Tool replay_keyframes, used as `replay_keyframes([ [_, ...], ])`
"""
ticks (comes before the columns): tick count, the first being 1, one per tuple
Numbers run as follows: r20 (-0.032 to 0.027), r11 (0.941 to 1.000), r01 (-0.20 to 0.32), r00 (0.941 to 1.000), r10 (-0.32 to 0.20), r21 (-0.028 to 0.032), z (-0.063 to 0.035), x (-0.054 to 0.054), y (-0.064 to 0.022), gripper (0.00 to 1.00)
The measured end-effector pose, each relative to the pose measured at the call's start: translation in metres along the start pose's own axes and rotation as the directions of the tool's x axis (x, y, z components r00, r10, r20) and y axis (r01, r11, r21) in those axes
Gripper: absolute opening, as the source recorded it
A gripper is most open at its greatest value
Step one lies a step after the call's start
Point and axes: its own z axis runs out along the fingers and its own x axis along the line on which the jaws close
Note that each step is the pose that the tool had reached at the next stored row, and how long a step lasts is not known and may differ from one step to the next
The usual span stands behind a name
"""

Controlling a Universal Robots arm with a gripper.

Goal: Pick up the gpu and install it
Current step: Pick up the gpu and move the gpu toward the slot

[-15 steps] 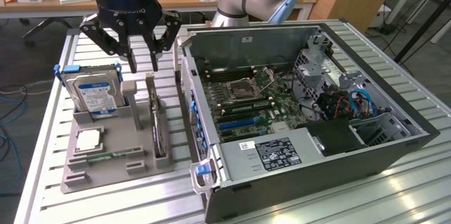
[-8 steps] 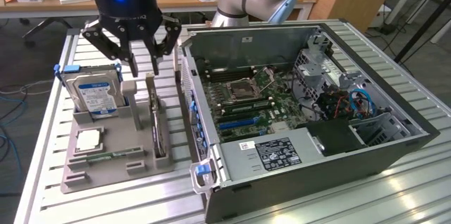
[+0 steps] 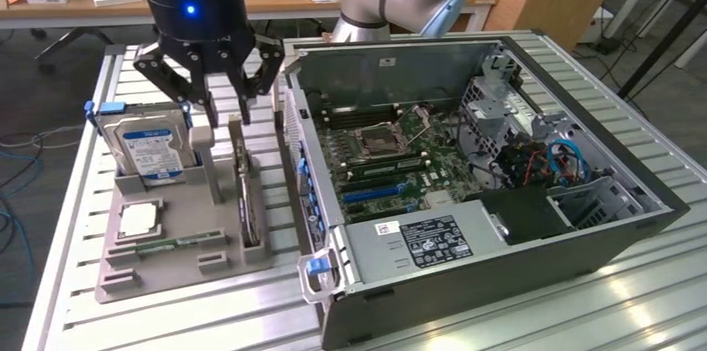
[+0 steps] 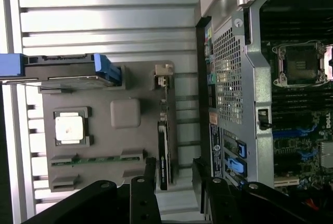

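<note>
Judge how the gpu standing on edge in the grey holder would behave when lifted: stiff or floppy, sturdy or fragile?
The gpu is a thin flat board, so it is probably stiff and light. It stands on its edge in a slot of the grey holder, so it would likely tip once freed. Its exposed circuitry looks fragile.

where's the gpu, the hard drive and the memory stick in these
gpu [image 3: 250, 206]: exterior view, upper edge of the dark card standing on its side.
hard drive [image 3: 151, 151]: exterior view, on its blue label.
memory stick [image 4: 104, 159]: wrist view, middle of the green strip.
</note>
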Motion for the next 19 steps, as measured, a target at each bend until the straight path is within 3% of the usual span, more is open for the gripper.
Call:
replay_keyframes([
  [19, 0.0062, 1.0, 0.0, 1.0, 0.0, -0.0006, 0.0247, 0.002, -0.0012, 0.41],
])
